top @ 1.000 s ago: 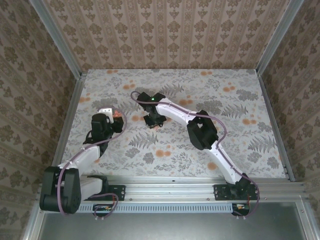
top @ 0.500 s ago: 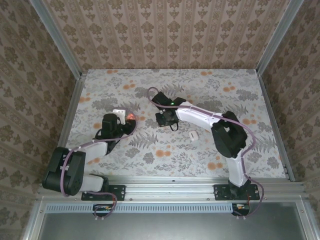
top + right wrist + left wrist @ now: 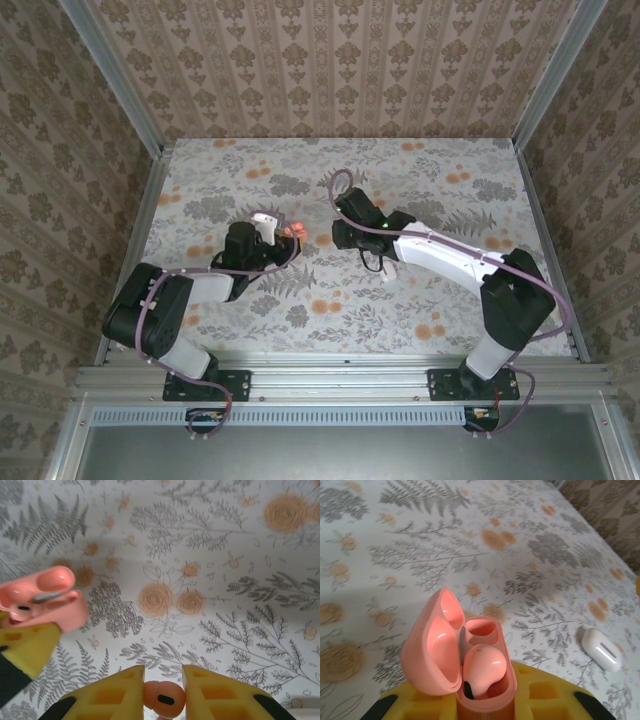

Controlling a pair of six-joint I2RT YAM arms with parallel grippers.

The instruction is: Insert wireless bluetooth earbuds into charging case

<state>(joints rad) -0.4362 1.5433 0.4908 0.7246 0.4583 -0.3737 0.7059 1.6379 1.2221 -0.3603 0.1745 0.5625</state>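
My left gripper (image 3: 485, 706) is shut on the base of a coral-pink charging case (image 3: 427, 652) and holds it upright with the lid swung open. One coral earbud (image 3: 485, 667) sits in the near socket, and the far socket is empty. In the top view this gripper (image 3: 288, 236) is left of centre with the case (image 3: 294, 230) at its tip. My right gripper (image 3: 164, 696) is shut on a second coral earbud (image 3: 165, 700) above the table. The open case (image 3: 55, 605) is up and to its left. In the top view the right gripper (image 3: 366, 256) is just right of the case.
A closed white case (image 3: 388, 272) lies on the flowered tablecloth (image 3: 440, 200) near the right gripper, and it shows at the right in the left wrist view (image 3: 602, 649). Patterned walls and metal rails (image 3: 545, 250) bound the table.
The left gripper has carried the open case to the right toward the table's middle. The right gripper has shifted right with its earbud. The white case, hidden under the right arm before, now lies mostly uncovered.
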